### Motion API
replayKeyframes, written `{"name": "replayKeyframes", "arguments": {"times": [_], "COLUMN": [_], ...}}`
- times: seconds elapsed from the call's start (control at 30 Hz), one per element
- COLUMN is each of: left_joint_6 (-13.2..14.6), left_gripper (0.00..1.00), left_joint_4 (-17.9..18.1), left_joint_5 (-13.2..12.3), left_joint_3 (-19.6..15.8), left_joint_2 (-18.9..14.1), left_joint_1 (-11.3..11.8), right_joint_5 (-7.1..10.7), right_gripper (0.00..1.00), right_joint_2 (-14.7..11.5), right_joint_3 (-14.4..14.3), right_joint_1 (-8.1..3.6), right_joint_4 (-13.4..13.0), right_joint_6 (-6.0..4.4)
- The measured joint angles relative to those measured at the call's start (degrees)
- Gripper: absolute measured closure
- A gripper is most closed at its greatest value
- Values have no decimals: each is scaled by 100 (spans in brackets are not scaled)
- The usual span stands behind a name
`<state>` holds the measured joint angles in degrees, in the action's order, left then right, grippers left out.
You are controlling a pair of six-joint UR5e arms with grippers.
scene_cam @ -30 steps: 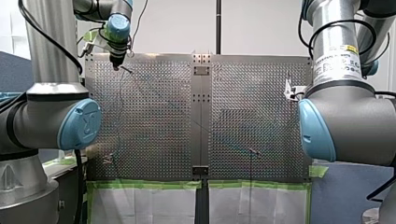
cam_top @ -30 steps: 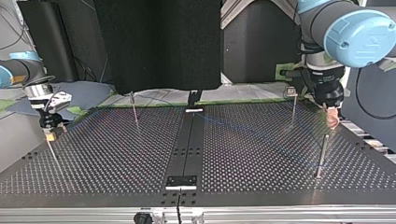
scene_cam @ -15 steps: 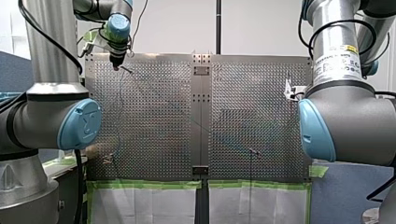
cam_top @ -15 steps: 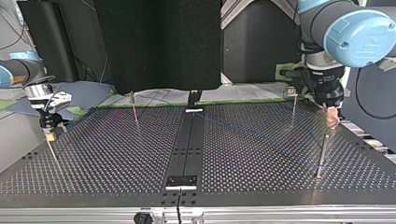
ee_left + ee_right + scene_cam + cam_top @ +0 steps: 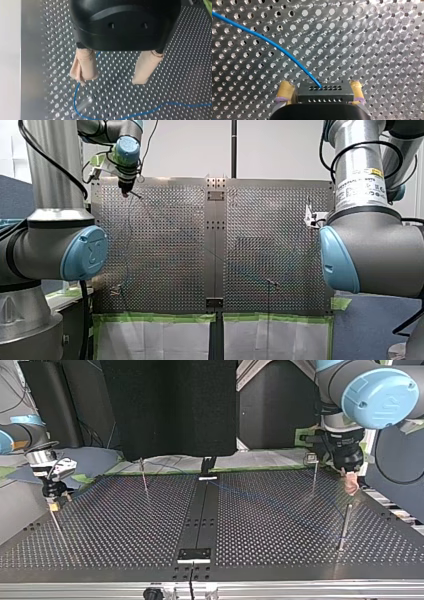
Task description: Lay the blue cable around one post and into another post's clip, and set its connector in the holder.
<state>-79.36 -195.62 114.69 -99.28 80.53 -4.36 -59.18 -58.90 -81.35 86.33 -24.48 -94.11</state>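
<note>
Perforated table (image 5: 270,230), both grippers above it. Left gripper (image 5: 110,80), near the table's edge: beige fingers spread, holding nothing. Right gripper (image 5: 320,86): yellow pads pinch the black connector (image 5: 323,94). Blue cable (image 5: 274,46) leaves the connector, lies across the table and curves beside a post (image 5: 83,104).

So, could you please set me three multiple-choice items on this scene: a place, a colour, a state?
1. The black connector sits: A between my right hand's fingers; B beside them; C far ahead.
2. The cable is: A red; B blue; C green.
3. My left hand is: A shut; B open; C shut on the cable.
Answers: 1 A, yellow pads flank it; 2 B, blue from the connector on; 3 B, beige pads stand apart.
</note>
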Motion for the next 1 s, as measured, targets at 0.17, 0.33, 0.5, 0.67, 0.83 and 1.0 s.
{"name": "replayKeyframes", "arguments": {"times": [0.17, 0.33, 0.5, 0.67, 0.83, 1.0], "left_joint_6": [-187, -418, -681, -924, -1167, -1385], "left_gripper": [2, 2, 2, 2, 2, 2], "left_joint_4": [215, 449, 715, 955, 1200, 1484], "left_joint_5": [-214, -450, -713, -956, -1037, -820], "left_joint_3": [-228, -462, -728, -970, -1214, -1498], "left_joint_2": [-162, -282, -116, 116, 359, 643], "left_joint_1": [-118, -305, -563, -805, -1049, -1333], "right_joint_5": [0, 0, 0, 0, 0, 0], "right_gripper": [0, 0, 0, 0, 0, 0], "right_joint_2": [0, 0, 0, 0, 0, 0], "right_joint_3": [0, 0, 0, 0, 0, 0], "right_joint_1": [0, 0, 0, 0, 0, 0], "right_joint_4": [0, 0, 0, 0, 0, 0], "right_joint_6": [0, 0, 0, 0, 0, 0]}}
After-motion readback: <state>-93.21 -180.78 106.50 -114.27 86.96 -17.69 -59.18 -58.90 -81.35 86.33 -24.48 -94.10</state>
